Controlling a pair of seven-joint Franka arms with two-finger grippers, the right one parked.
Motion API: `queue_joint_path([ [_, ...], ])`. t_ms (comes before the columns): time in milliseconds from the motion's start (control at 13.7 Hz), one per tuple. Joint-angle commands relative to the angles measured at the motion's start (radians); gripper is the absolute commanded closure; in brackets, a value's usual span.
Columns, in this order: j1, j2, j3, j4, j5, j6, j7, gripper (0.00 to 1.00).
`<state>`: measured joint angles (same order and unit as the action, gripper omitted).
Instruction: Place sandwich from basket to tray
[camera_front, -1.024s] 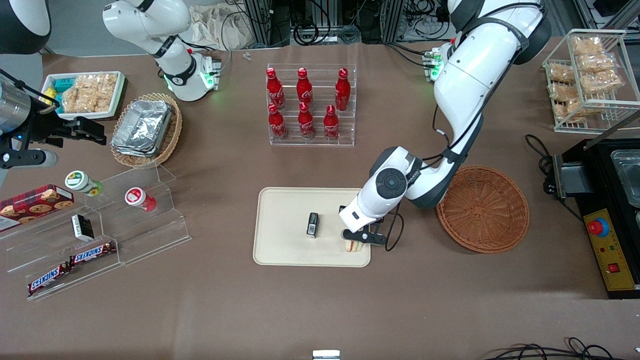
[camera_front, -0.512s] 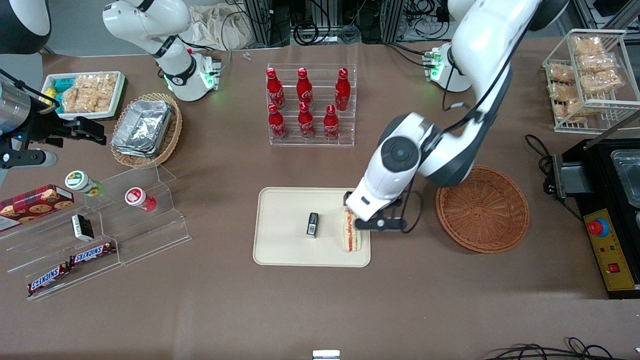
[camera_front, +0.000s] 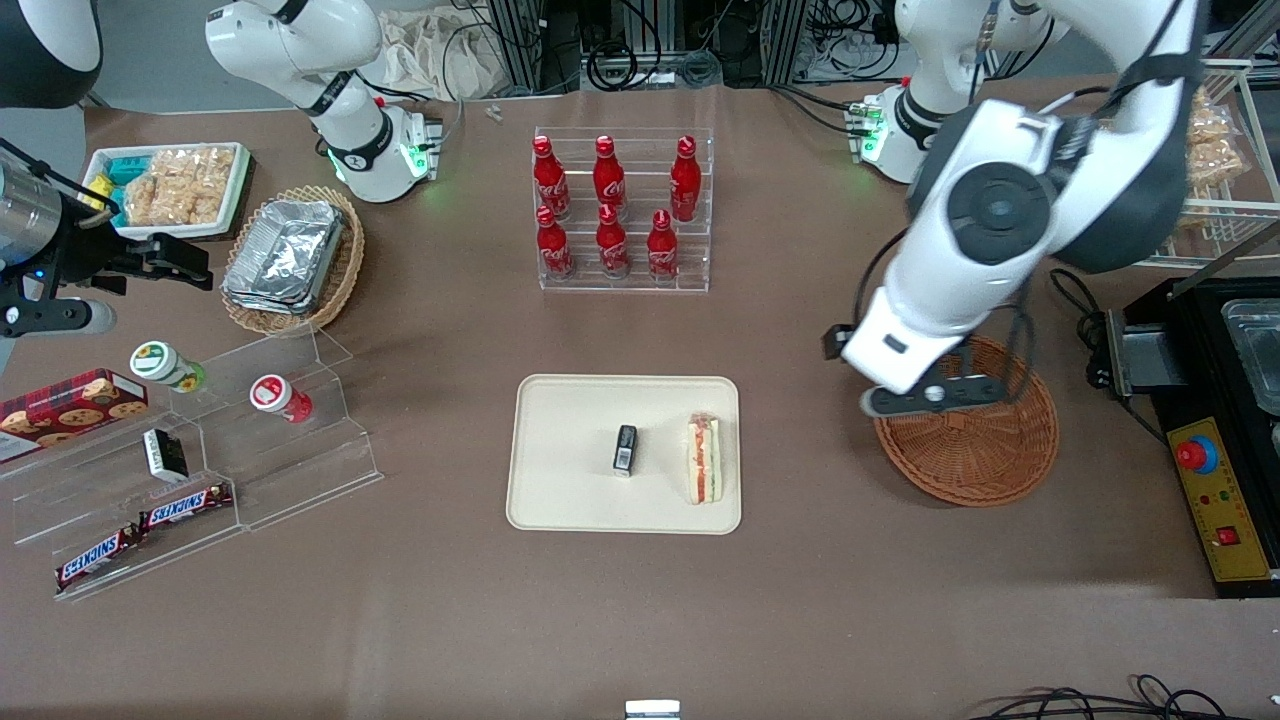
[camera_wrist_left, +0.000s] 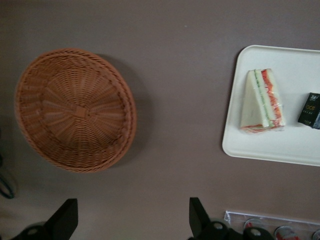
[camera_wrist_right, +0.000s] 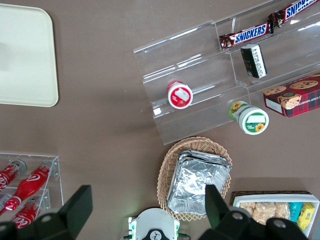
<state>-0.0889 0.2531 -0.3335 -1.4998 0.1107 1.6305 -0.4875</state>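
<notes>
Since half a second ago, your gripper (camera_front: 925, 397) has lifted off the tray (camera_front: 560, 480) and swung toward the working arm's end of the counter (camera_front: 450, 620); it now hangs over the basket's (camera_front: 985, 455) rim, fingers (camera_wrist_left: 65, 220) spread wide and holding nothing. You can see the sandwich (camera_front: 705, 460) lying on the tray, just beside the small black object (camera_front: 625, 448), while the basket holds nothing.
</notes>
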Motion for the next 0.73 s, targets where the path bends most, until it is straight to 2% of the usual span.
queue_joint_path([
  [0,0.084,-0.119,-0.009,-0.062,-0.045,-0.064,0.108,0.0],
  [146,0.081,-0.217,0.072,-0.133,-0.057,-0.073,0.17,0.0],
  [293,0.078,-0.326,0.167,-0.213,-0.114,-0.075,0.309,0.0],
  [366,0.078,-0.362,0.186,-0.241,-0.112,-0.075,0.332,0.0],
  [659,0.078,-0.335,0.186,-0.166,-0.1,-0.093,0.342,0.0],
])
